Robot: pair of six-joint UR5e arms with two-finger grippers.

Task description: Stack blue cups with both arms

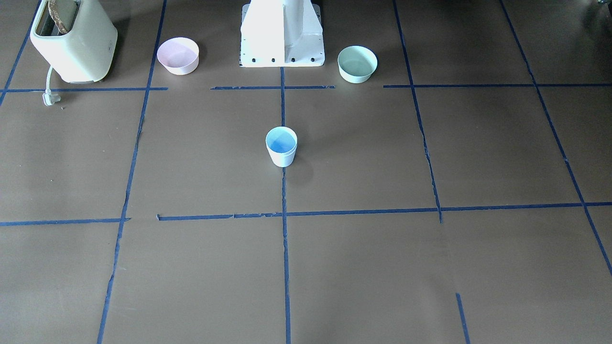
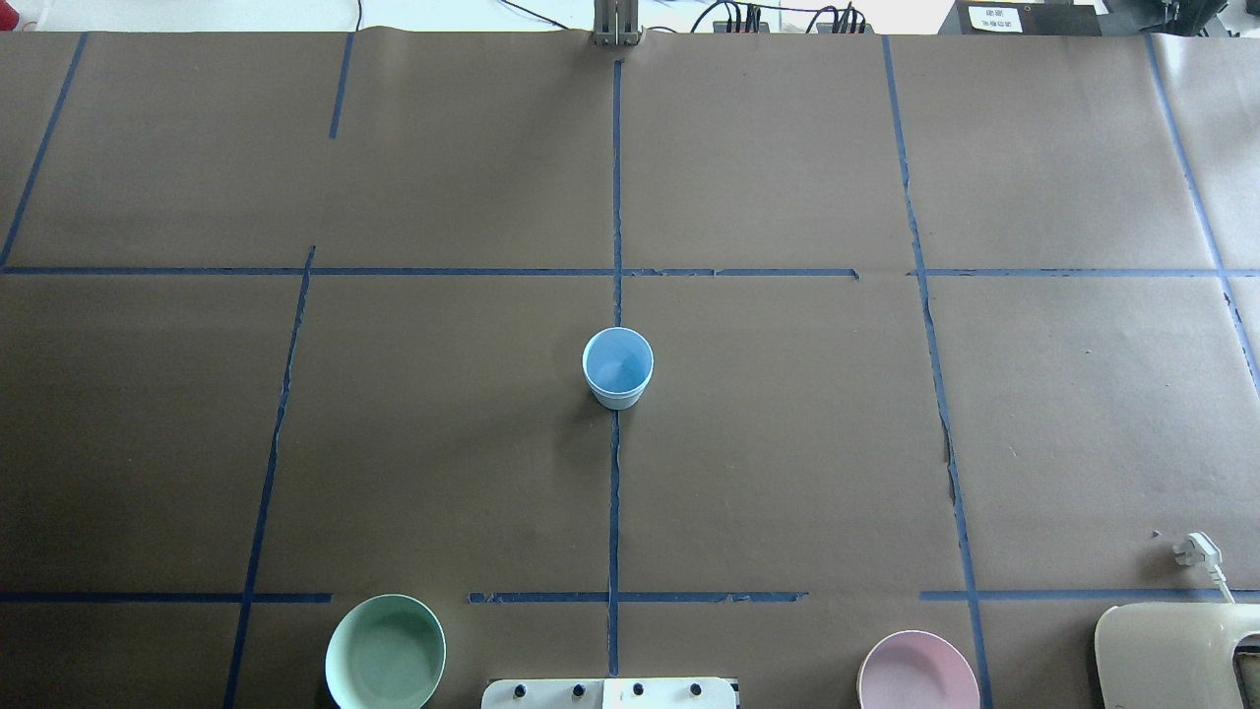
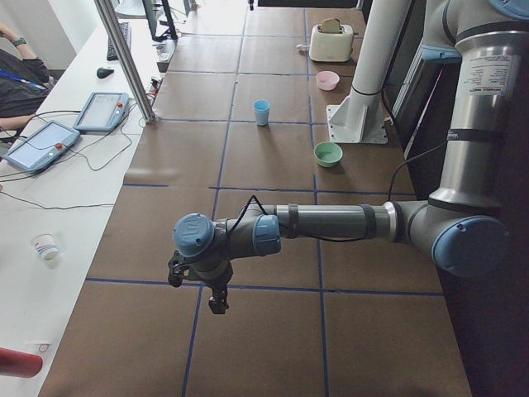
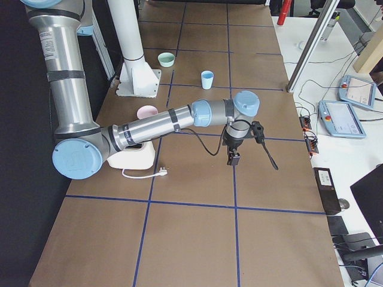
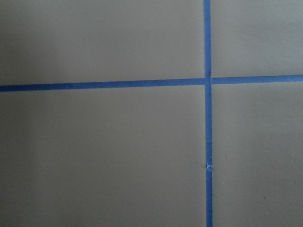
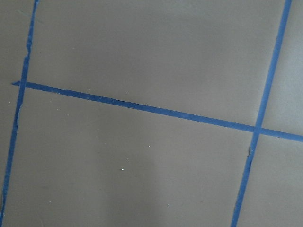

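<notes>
2 silver arms (image 3: 331, 222) bear light-blue caps (image 3: 192, 236), black cables (image 4: 202, 145).

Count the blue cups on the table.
1 in view: a blue cup standing upright mid-table, on the centre tape line. A second may be nested inside it, but no view shows that clearly enough to tell.

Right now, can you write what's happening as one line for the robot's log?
blue cup: upright, mid-table, untouched | left tool: far from cup, open, empty | right tool: far from cup, open, empty
</notes>
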